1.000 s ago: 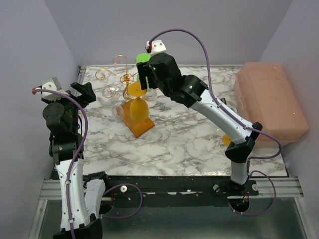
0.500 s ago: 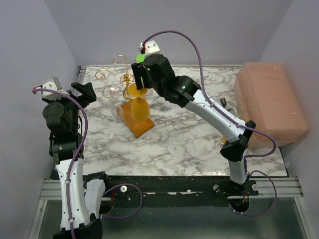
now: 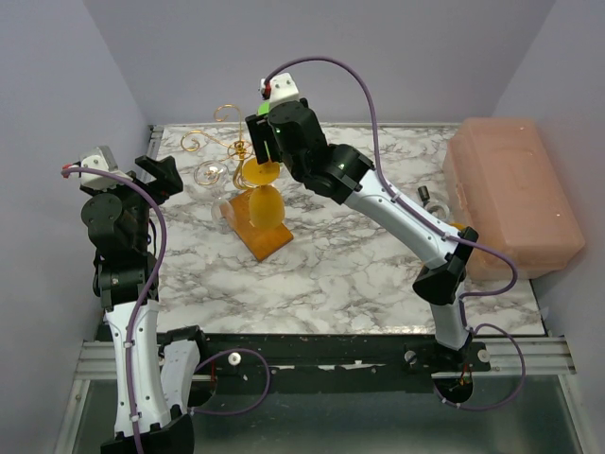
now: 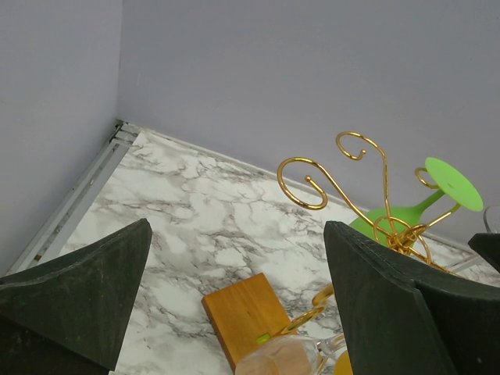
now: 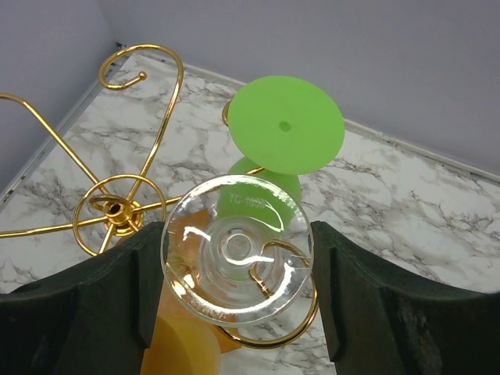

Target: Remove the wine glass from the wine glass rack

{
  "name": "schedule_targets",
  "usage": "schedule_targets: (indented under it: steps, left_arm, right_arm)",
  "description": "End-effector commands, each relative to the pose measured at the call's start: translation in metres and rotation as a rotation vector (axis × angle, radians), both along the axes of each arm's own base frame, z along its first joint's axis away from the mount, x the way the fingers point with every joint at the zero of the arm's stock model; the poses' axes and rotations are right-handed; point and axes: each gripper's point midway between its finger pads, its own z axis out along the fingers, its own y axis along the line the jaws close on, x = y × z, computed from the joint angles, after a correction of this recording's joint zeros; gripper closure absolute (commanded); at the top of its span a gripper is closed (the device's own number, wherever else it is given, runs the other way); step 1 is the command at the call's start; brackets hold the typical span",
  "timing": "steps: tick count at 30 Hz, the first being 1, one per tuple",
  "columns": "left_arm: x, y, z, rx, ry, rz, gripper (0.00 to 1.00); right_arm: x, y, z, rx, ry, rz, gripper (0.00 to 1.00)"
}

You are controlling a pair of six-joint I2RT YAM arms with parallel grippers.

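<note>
The gold wire wine glass rack [image 3: 227,118] stands on its orange-brown wooden base [image 3: 271,238] at the back left; it also shows in the left wrist view [image 4: 344,180] and the right wrist view [image 5: 117,209]. A clear wine glass [image 5: 234,258] hangs upside down from a scroll arm. My right gripper [image 5: 236,234] is over the rack [image 3: 265,151], with both fingers against the rim of the glass's round foot. A green glass [image 5: 285,125] and a yellow glass [image 3: 267,206] hang beside it. My left gripper [image 3: 156,175] is open and empty, left of the rack [image 4: 236,226].
Another clear glass [image 3: 210,173] hangs on the rack's left side. A large pink lidded box [image 3: 515,194] sits at the right edge, with a small clear object [image 3: 430,196] beside it. Grey walls close in the back and left.
My right gripper has moved left and slightly back over the rack, still moving with the clear glass's foot in its grip. The left arm has not moved.
</note>
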Motion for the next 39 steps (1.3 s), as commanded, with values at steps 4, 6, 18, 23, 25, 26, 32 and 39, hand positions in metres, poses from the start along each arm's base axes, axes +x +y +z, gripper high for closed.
schedule_targets:
  steps: [4, 6, 18, 23, 25, 26, 32, 39]
  left_arm:
    - [0.000, -0.004, 0.001, -0.008, -0.012, -0.022, 0.06]
    - [-0.001, -0.004, 0.002, -0.007, -0.017, -0.022, 0.06]
    - [0.000, -0.004, 0.002, -0.008, -0.016, -0.024, 0.06]
    - [0.000, -0.004, 0.002, -0.008, -0.015, -0.026, 0.06]
    - [0.000, -0.004, 0.002, -0.008, -0.014, -0.026, 0.06]
    - [0.000, -0.005, 0.001, -0.008, -0.014, -0.027, 0.06]
    - [0.001, -0.007, 0.001, -0.013, -0.015, -0.040, 0.06]
    - [0.003, -0.017, 0.003, -0.004, -0.019, -0.098, 0.09]
  right_arm:
    - [0.010, -0.006, 0.029, 0.030, -0.105, -0.077, 0.29]
    - [0.011, -0.008, 0.030, 0.021, -0.114, -0.088, 0.29]
    - [0.015, -0.029, 0.030, -0.057, -0.152, -0.169, 0.28]
    - [0.014, -0.040, 0.031, -0.069, -0.156, -0.205, 0.28]
    - [0.011, -0.044, 0.033, -0.067, -0.154, -0.210, 0.28]
    - [0.009, -0.047, 0.033, -0.065, -0.151, -0.211, 0.28]
    - [-0.001, -0.065, 0.028, -0.062, -0.130, -0.229, 0.28]
    - [-0.016, -0.088, 0.021, -0.044, -0.105, -0.254, 0.28]
